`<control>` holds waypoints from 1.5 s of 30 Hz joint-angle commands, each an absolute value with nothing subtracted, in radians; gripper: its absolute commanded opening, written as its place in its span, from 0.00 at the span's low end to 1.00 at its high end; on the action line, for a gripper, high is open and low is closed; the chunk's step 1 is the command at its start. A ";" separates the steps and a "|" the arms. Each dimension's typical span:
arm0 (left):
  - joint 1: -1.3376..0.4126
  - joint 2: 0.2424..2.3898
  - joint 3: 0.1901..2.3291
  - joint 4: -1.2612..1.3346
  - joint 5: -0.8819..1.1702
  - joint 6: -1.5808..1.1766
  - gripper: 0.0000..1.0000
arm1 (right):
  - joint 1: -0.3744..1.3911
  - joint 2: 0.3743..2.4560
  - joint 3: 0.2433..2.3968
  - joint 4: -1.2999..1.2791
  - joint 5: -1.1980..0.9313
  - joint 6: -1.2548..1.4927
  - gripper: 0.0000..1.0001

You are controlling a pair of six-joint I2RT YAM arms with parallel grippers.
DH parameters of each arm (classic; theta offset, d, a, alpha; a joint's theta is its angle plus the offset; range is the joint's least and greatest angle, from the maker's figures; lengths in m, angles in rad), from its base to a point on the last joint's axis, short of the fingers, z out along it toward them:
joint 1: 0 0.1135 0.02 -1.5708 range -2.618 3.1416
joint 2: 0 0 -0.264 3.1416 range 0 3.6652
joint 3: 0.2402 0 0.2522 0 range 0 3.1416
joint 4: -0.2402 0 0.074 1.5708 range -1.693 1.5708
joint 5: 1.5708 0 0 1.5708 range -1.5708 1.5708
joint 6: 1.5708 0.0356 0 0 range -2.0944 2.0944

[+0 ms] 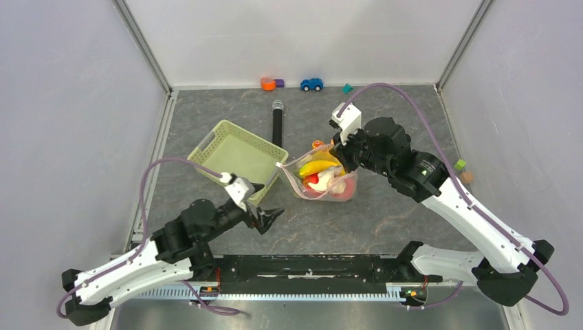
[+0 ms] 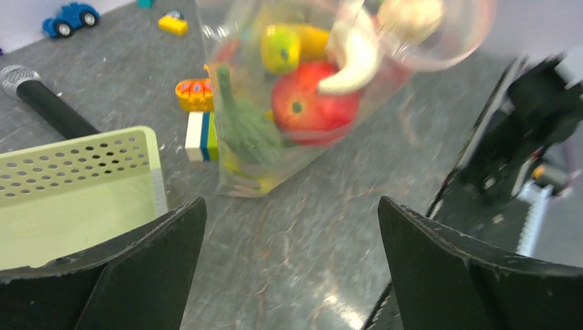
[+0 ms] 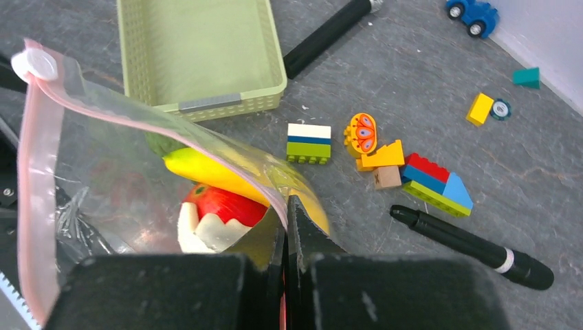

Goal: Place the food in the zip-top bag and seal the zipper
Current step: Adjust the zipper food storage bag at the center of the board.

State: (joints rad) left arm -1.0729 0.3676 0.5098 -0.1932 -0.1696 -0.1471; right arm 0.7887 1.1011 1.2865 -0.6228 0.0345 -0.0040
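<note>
Sealing stage of the bagging task. The clear, faintly pink, soft plastic zip-top bag (image 1: 323, 180) was suspended by one lip at the middle of the grey table (image 1: 385, 220), just to the right of the pale green perforated plastic basket (image 1: 206, 148). Its lower end hung clear of the tabletop. The fingers of the right gripper (image 3: 287, 213) were pressed together on the bag's upper edge, pinching the film.

Inside the bag, a red toy tomato (image 2: 313, 103), a yellow toy banana (image 3: 206, 172) and a green leafy toy vegetable (image 2: 244, 127) could be distinguished, together with paler pieces that could not be identified. The left gripper (image 1: 269, 218) was held well above the table beside the basket's near corner, fingers spread apart and empty, aimed at the bag and well short of it.

Coloured building blocks (image 3: 309, 143) and a black microphone (image 1: 277, 124) lay behind the bag. No toy food was seen outside the bag, so loading was judged complete.

The pale pink zipper strip (image 3: 26, 206) appeared parted from the pinched lip, so the mouth was judged unsealed. The next move would call for the left gripper to be brought to the free end of the strip, so that both lips could be drawn together and pressed shut along their length.
</note>
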 commanded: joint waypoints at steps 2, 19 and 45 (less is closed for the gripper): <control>-1.071 0.472 0.499 -0.051 -0.245 0.116 1.00 | 0.771 1.105 1.367 -0.618 -0.086 -0.085 0.00; -1.039 0.484 0.363 0.247 -0.204 0.164 0.98 | 0.758 1.108 1.329 -0.604 -0.258 -0.138 0.00; -0.838 0.604 0.314 0.514 0.399 0.065 0.34 | 0.758 1.101 1.321 -0.598 -0.199 -0.118 0.00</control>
State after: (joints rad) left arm -0.8421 0.6109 0.3016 0.4423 0.3080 0.0772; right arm 0.7628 1.1255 1.3102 -0.6746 -0.1997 -0.1249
